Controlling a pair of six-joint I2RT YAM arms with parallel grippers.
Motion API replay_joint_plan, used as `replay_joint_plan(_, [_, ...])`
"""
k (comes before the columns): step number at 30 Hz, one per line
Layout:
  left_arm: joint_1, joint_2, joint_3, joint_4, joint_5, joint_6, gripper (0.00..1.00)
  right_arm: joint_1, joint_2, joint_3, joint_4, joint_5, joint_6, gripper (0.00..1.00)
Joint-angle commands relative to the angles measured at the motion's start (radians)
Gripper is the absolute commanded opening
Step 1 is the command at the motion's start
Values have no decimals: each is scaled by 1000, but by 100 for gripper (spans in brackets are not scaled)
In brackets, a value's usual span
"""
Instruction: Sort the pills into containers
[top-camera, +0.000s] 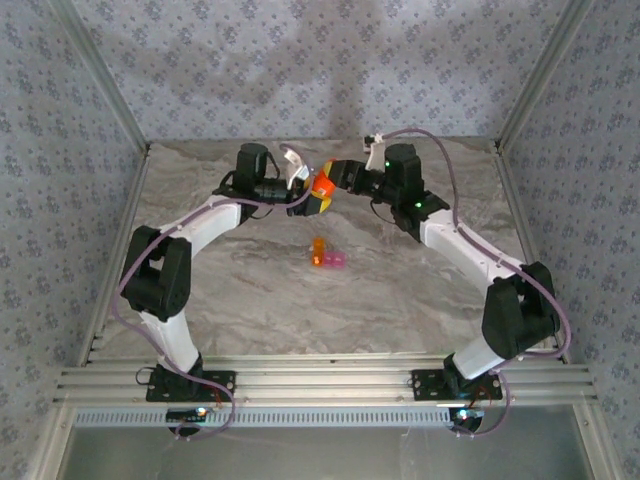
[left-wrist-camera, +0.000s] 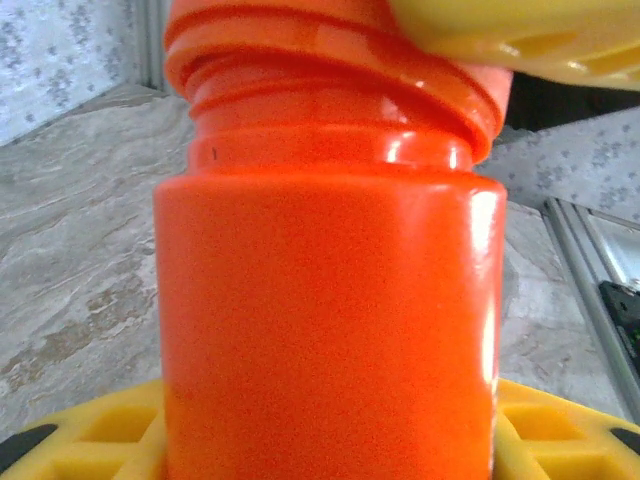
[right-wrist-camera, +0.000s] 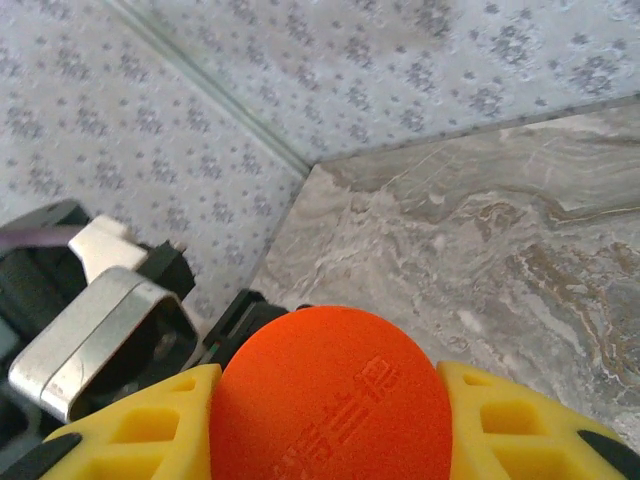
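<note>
- Both arms meet over the far middle of the marble-patterned desk (top-camera: 250, 290). The left gripper (left-wrist-camera: 330, 445) is clamped on the body of an orange-red pill bottle (left-wrist-camera: 330, 280), and the right gripper (right-wrist-camera: 330, 430) is closed around its round cap (right-wrist-camera: 330, 380).
- The containers (top-camera: 328, 256) – a tiny joined pair, one orange and one pink – sit on the desk well apart from both grippers, on the side toward the arm bases and roughly midway between the two arms.
- In the left wrist view the bottle blocks most of the desk, showing the threaded neck under the cap and a yellow finger of the other gripper pressed on top.
- Raised lettering on the cap is cut off at the frame's lower edge in the right wrist view.
- The containers are too small from above to tell whether their lids are up or what lies inside.
- The pair's long axis runs diagonally – orange end farther and left, pink end nearer and right.
</note>
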Motion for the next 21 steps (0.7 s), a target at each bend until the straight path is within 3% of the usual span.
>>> replay_joint_plan(1, [-19,-79,12,222,-3,-51,0,67,35,-19,3,51,89,12])
replay_joint_plan(5, [-19,-75,20,192,23,-34,0,55,66,66,-56,-3,63,13])
replay_joint_plan(10, [-19,-78,51,84,71,36,0,6,134,193,-220,-174,-16,13])
replay_joint_plan(15, [-17,-82,88,-41,117,117,0,-27,210,335,-451,-347,-201,13])
replay_joint_plan(21, [-13,-88,99,-71,128,135,0,-53,227,406,-608,-411,-355,13])
